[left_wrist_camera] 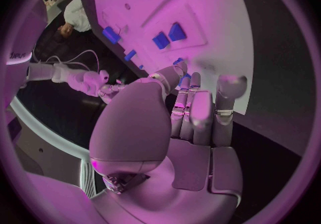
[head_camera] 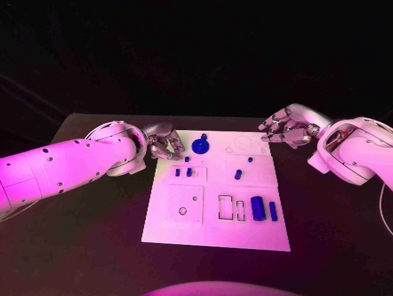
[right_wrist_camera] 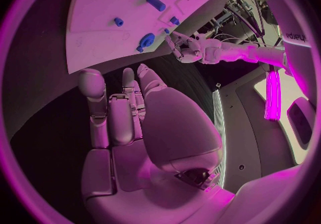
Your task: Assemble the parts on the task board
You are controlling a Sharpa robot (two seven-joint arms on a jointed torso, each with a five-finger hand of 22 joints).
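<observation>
With both the left hand [head_camera: 164, 147] and the right hand [head_camera: 284, 131] held empty, fingers apart, beside the task board [head_camera: 188, 231], the blue parts [head_camera: 259, 208] lay unassembled on it, so a first grasp was judged pending

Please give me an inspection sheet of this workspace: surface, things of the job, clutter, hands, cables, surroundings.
Surface: black table, bare around the board.
Job's things: white board lies flat at the middle. Blue parts on it: a round one at the far edge, small ones in front of the left hand, one mid-board, two upright bars beside empty slots.
Clutter: nothing seen.
Hands: left hand at the board's far left corner, right hand off its far right corner; both hold nothing, fingers loosely curled.
Cables: thin wire by the right arm.
Surroundings: dark.
</observation>
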